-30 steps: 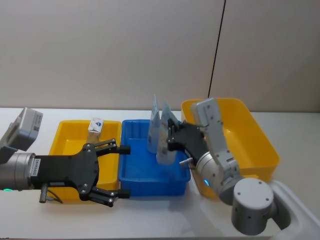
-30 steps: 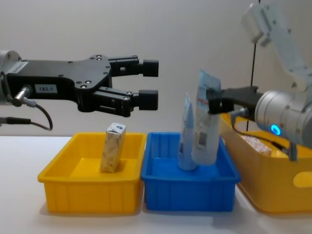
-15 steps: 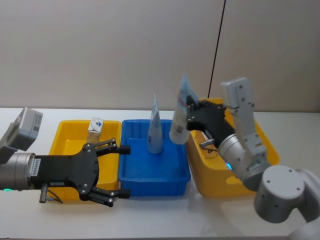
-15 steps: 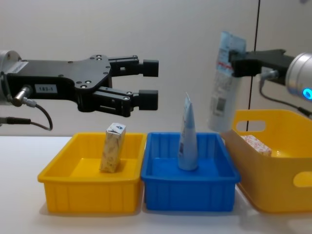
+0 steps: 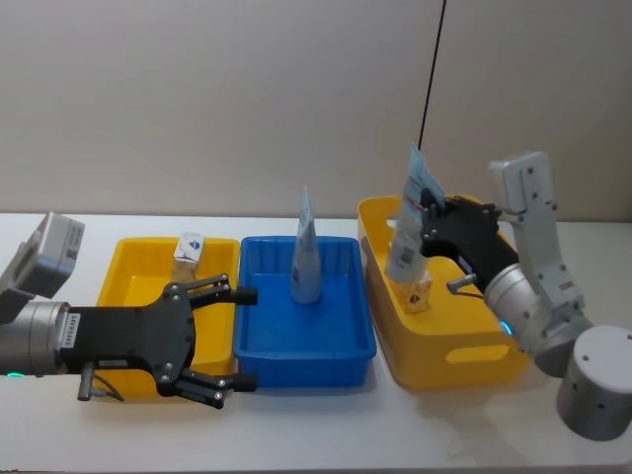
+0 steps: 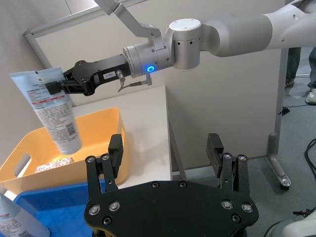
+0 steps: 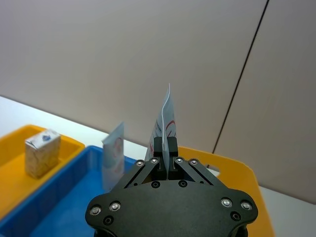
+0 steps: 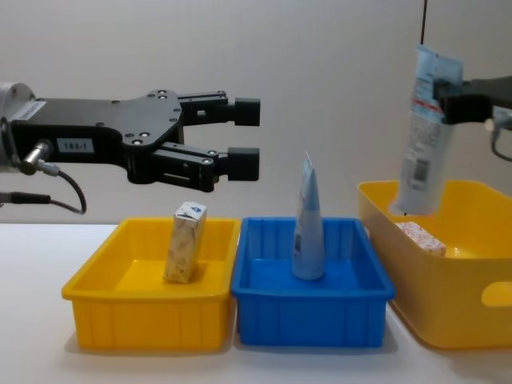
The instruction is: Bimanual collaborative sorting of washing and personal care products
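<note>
I have the right gripper [image 5: 427, 209] clamped on the flat top of a squeeze tube [image 5: 409, 229], hanging it over the big yellow bin [image 5: 513, 341], just above a leaf-print box [image 5: 416, 292]. The left gripper [image 8: 245, 137] hovers with jaws wide above the yellow tray [image 8: 104, 320]. Risk: the thin-edge pinch could let the tube swing and clip the bin's near wall.
</note>
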Tool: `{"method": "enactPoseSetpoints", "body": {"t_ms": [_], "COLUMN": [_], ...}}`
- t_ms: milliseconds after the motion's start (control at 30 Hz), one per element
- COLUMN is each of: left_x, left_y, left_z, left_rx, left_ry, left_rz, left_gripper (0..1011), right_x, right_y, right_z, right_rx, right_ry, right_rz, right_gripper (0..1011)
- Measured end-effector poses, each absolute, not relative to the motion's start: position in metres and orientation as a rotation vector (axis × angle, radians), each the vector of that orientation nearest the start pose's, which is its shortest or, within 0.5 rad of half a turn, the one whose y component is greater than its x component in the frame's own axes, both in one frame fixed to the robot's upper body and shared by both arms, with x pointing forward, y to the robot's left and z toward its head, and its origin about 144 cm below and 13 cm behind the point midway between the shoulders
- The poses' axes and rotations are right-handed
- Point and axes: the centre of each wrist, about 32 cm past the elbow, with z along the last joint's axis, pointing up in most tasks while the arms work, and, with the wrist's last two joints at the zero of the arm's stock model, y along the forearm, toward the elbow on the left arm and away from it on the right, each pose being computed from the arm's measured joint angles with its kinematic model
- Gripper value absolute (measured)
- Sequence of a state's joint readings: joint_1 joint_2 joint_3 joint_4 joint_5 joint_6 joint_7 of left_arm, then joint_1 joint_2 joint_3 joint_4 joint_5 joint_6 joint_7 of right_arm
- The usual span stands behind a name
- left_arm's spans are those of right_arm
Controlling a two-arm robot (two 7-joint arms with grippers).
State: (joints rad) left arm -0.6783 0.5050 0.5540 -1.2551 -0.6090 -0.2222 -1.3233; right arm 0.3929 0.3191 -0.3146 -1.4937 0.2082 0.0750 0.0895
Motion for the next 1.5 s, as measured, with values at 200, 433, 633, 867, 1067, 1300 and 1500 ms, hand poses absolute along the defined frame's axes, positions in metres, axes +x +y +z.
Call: {"method": "enactPoseSetpoints", "body": {"t_ms": [200, 433, 633, 867, 1067, 1300, 1500], "left_x": [0.604, 0.604, 0.604, 0.604, 0.604, 0.604, 0.604], "left_y": [0.277, 0.277, 0.277, 0.277, 0.277, 0.277, 0.277], "left_z": [1.277, 1.277, 1.277, 1.277, 1.277, 1.277, 1.277], "left_rx": [0.013, 0.013, 0.013, 0.013, 0.013, 0.013, 0.013], "left_ry": [-0.345, -0.345, -0.345, -0.345, -0.345, -0.345, -0.345], "left_rz": [-0.051, -0.051, -0.051, -0.051, -0.051, -0.051, -0.051], "left_gripper": [1001, 1001, 1002, 1002, 1002, 1002, 1002], "right_x": [0.547, 0.547, 0.549, 0.553, 0.558, 0.563, 0.565], "right_y": [-0.247, -0.259, -0.269, -0.278, -0.285, -0.285, -0.281], "right_z": [1.241, 1.233, 1.223, 1.214, 1.206, 1.202, 1.202], "right_rx": [-0.09, -0.159, -0.223, -0.277, -0.315, -0.328, -0.314], "right_ry": [-0.268, -0.276, -0.292, -0.306, -0.319, -0.328, -0.335], "right_rz": [-1.252, -1.286, -1.315, -1.346, -1.371, -1.375, -1.37], "right_gripper": [14, 14, 14, 14, 19, 266, 472]}}
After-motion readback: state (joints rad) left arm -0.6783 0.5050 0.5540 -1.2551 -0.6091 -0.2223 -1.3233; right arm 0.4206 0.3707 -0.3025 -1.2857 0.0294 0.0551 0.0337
